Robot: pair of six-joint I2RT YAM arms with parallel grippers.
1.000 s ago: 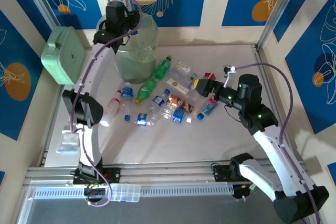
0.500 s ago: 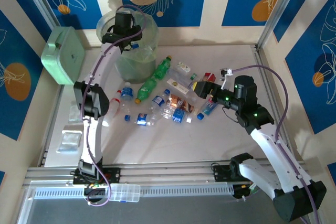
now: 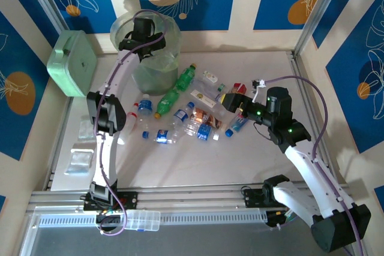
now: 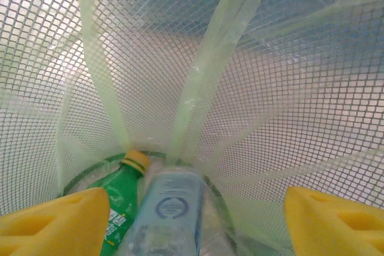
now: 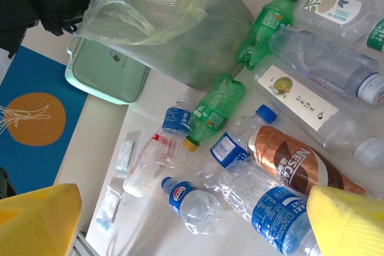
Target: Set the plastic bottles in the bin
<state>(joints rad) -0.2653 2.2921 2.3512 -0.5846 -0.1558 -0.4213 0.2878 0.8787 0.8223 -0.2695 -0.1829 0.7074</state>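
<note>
The left gripper [image 4: 198, 223] is hanging down inside the tall round translucent grey-green mesh bin [image 3: 162, 67], which is sitting at about 11 o'clock on the table [image 3: 198, 160]. Its yellow pads [image 4: 57, 223] are standing wide apart with nothing between them. Right under it, 2 bottles are lying on the bin floor: a green plastic bottle with a yellow cap [image 4: 120, 208] and a clear plastic bottle with a pale blue label [image 4: 171, 208]. So I'm reading this as the drop-off step.

To do it cleanly, I'd be leaving those jaws wide and pulling straight up. The loose plastic liner [image 5: 141, 10] is looking snaggy, so no swinging sideways until the pads are above the rim.

The rest of the plastic bottles [image 3: 180, 115] are lying scattered mid-table, at 5 o'clock from the bin. The right gripper [image 3: 230, 98] is hovering at the pile's 3 o'clock edge, also gaping wide and carrying nothing.
</note>
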